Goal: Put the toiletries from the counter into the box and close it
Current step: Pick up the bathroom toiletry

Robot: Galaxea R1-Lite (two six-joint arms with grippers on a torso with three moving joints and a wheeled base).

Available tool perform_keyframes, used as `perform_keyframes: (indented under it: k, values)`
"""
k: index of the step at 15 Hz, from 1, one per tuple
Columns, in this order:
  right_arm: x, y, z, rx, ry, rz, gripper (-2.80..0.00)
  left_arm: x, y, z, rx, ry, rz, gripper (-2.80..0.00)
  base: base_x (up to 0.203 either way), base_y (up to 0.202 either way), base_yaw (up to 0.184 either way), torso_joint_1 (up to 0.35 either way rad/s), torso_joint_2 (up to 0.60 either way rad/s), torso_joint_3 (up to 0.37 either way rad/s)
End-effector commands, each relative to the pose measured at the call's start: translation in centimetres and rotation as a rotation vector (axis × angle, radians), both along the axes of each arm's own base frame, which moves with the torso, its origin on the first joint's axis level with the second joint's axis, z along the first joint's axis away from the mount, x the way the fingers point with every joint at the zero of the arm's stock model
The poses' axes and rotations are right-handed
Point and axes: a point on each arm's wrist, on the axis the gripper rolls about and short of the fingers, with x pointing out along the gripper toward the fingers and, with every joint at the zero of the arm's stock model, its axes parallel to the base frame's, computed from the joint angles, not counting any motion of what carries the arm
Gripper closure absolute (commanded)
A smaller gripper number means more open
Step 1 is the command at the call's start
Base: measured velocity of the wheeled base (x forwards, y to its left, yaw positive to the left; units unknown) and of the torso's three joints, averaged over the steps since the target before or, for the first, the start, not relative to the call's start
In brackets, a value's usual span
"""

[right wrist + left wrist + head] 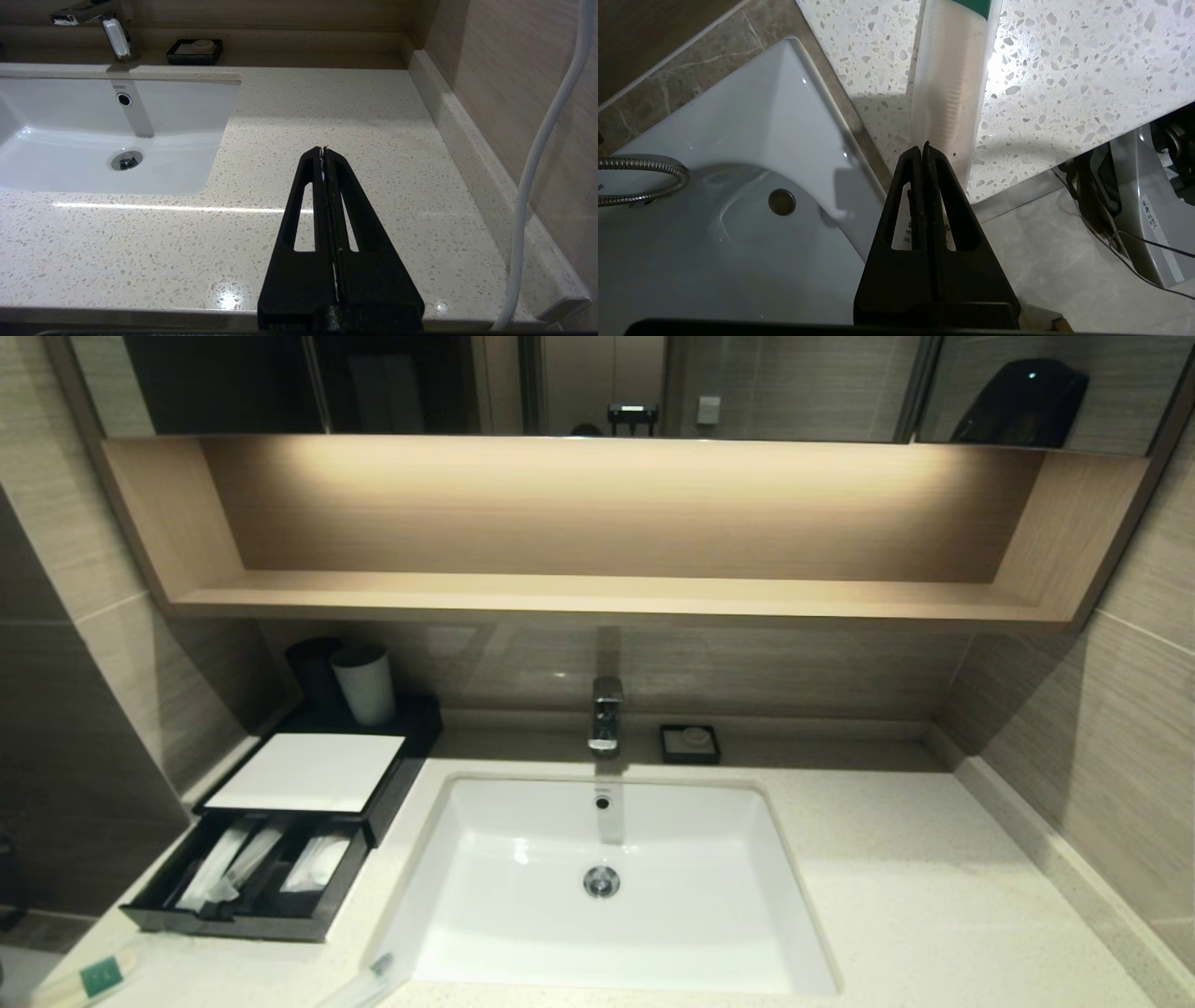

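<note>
- My left pincer (923, 148) is clenched tight with a packet in it. It hangs just over the front edge of the desk (1064, 84), and its tip grips the near end of that packet (950, 93).
- That packet is one of the toiletries. It is long and thin, in cloudy wrap with a green label at the far end. It is held up just over the desk, near the front left corner.
- I think it is very light and a bit bendy, and the wrap looks slippery. I should keep it pinched, so that it does not tip or slide out.
- My right pincer (323, 150) is clenched too, and empty. It is parked over the bare desk on the right of the sink (93, 140).
- The head view shows the box (308, 773) at the back left with its drawer (233, 915) pulled out. A few packets (233, 863) are already lying inside. A second packet (359, 987) lies by the sink's front corner. Neither pincer shows there.
- Only the left wrist view shows how my pincer holds the packet.
- Only the right wrist view shows the soap dish (194, 50) up close.
</note>
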Motion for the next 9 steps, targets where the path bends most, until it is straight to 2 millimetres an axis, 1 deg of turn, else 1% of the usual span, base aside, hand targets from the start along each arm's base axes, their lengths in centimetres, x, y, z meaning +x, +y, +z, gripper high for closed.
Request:
perform_keyframes:
  k: [1, 5, 9]
  values:
    - [0.0, 0.0, 0.0, -0.001, 0.000, 0.000, 0.00, -0.1, -0.1, 0.6, 0.007, -0.021, -0.005, 0.00, 0.000, 0.000, 0.000, 0.000, 0.00, 0.000]
    - [0.0, 0.0, 0.0, -0.001, 0.000, 0.000, 0.00, -0.1, -0.4, 1.8, 0.026, -0.062, 0.010, 0.00, 0.000, 0.000, 0.000, 0.000, 0.00, 0.000]
    - [0.0, 0.0, 0.0, -0.001, 0.000, 0.000, 0.00, -0.2, -0.1, 3.5, 0.039, -0.104, 0.075, 0.00, 0.000, 0.000, 0.000, 0.000, 0.00, 0.000]
